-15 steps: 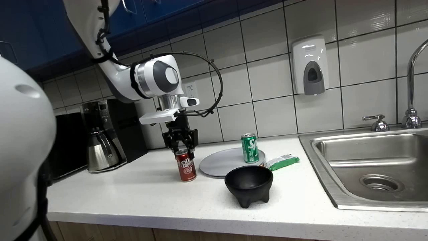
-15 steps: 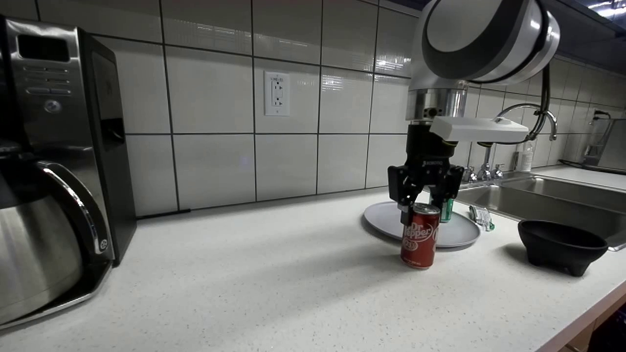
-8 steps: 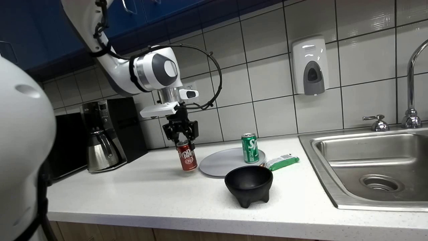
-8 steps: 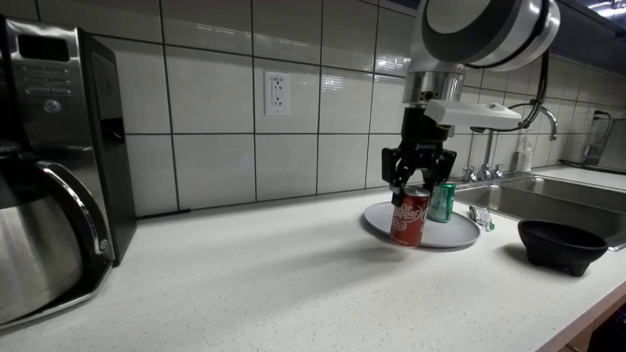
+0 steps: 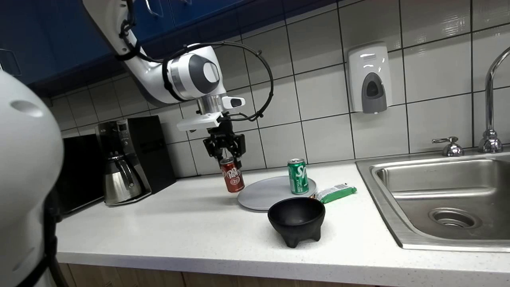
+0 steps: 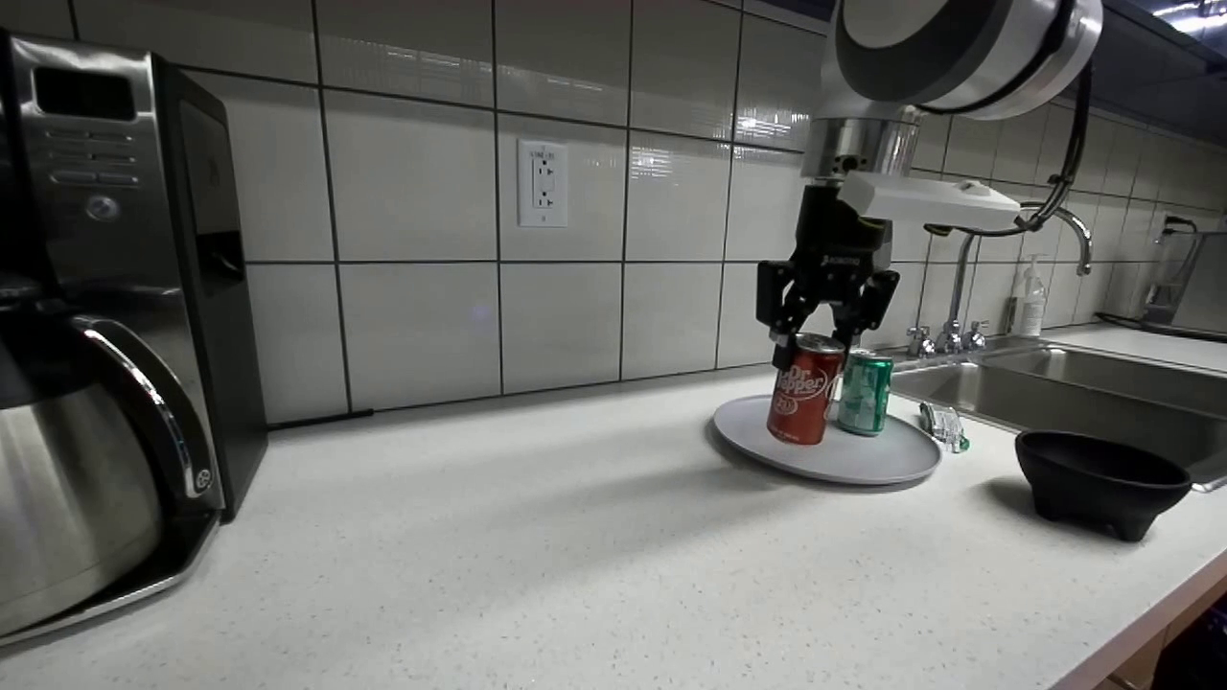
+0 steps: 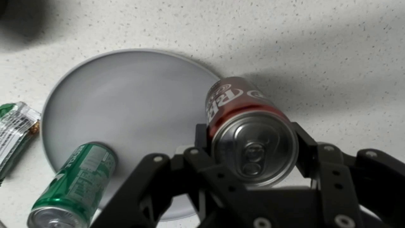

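Observation:
My gripper (image 5: pixel 230 162) is shut on a red Dr Pepper can (image 5: pixel 233 177), its fingers on both sides of the can's top. The can hangs slightly tilted above the counter, beside the grey plate (image 5: pixel 261 196). In the wrist view, the can (image 7: pixel 235 98) overlaps the right rim of the plate (image 7: pixel 126 95). In an exterior view, the can (image 6: pixel 801 401) appears in front of the plate (image 6: pixel 868 468). A green Sprite can (image 5: pixel 298 177) stands upright on the plate; it also shows in the wrist view (image 7: pixel 77 183).
A black footed bowl (image 5: pixel 296 221) stands in front of the plate. A green and silver wrapper (image 5: pixel 336 193) lies beside the plate. A steel sink (image 5: pixel 384 199) and faucet are beyond it. A coffee maker (image 5: pixel 135 155) stands by the tiled wall.
The gripper has lifted the Dr Pepper can off the counter and moved it up and towards the plate. The plate, Sprite can, bowl and wrapper have not moved.

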`<state>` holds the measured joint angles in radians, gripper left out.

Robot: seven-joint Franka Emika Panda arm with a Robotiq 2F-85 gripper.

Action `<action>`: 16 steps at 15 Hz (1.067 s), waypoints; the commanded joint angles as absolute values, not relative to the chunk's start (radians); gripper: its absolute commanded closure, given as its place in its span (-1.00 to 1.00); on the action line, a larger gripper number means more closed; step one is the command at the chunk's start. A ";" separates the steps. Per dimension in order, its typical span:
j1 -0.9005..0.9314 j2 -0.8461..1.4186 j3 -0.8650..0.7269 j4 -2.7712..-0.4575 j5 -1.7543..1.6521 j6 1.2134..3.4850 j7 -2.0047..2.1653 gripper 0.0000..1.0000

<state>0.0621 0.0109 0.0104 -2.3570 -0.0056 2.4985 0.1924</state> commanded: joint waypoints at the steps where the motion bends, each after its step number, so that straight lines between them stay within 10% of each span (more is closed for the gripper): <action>1: 0.025 0.022 -0.008 -2.314 -0.002 2.490 0.141 0.23; 16: -0.013 0.192 -0.037 -2.157 0.012 2.465 0.089 0.23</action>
<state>0.0021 0.1588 -0.0422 -2.2162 -0.0056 2.4972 0.1272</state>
